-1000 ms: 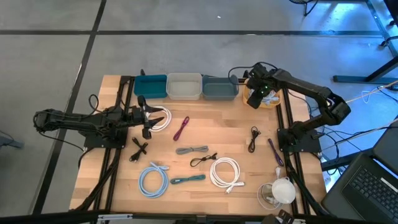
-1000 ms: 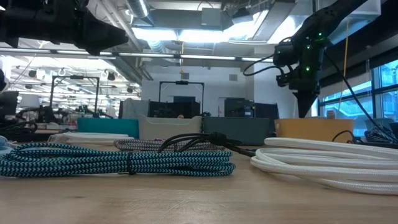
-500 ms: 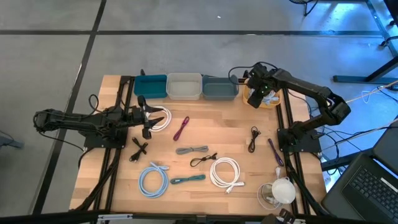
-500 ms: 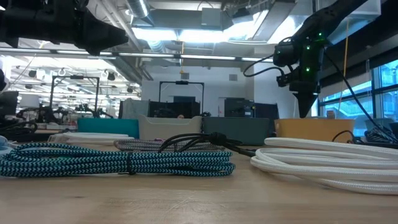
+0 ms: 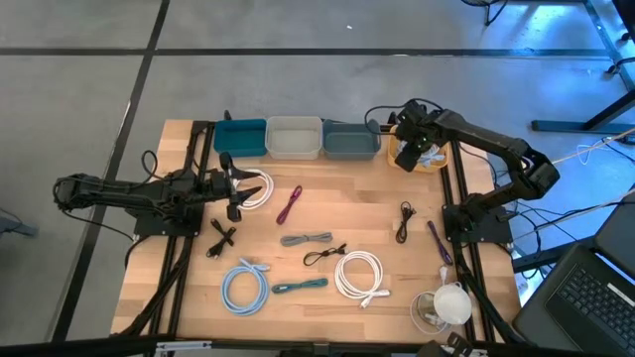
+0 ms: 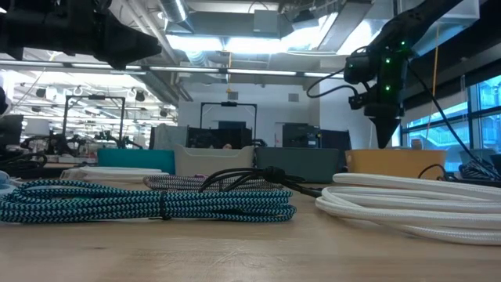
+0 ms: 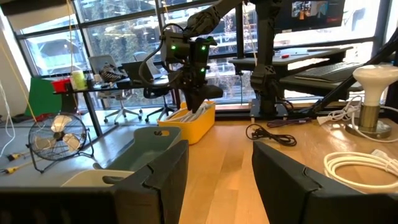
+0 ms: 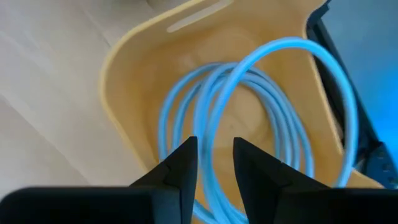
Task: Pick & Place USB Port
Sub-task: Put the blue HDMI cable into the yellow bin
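Holding light-blue cable (image 8: 261,118) coiled: yellow bin (image 8: 134,118) | right gripper (image 8: 214,163) fingers apart | left gripper (image 7: 217,174) spread

Light blue cable (image 8: 249,124) lies loosely coiled inside the yellow bin (image 8: 134,81). Bin sits at the table's far right corner, beside the grey-blue bin (image 5: 350,141).
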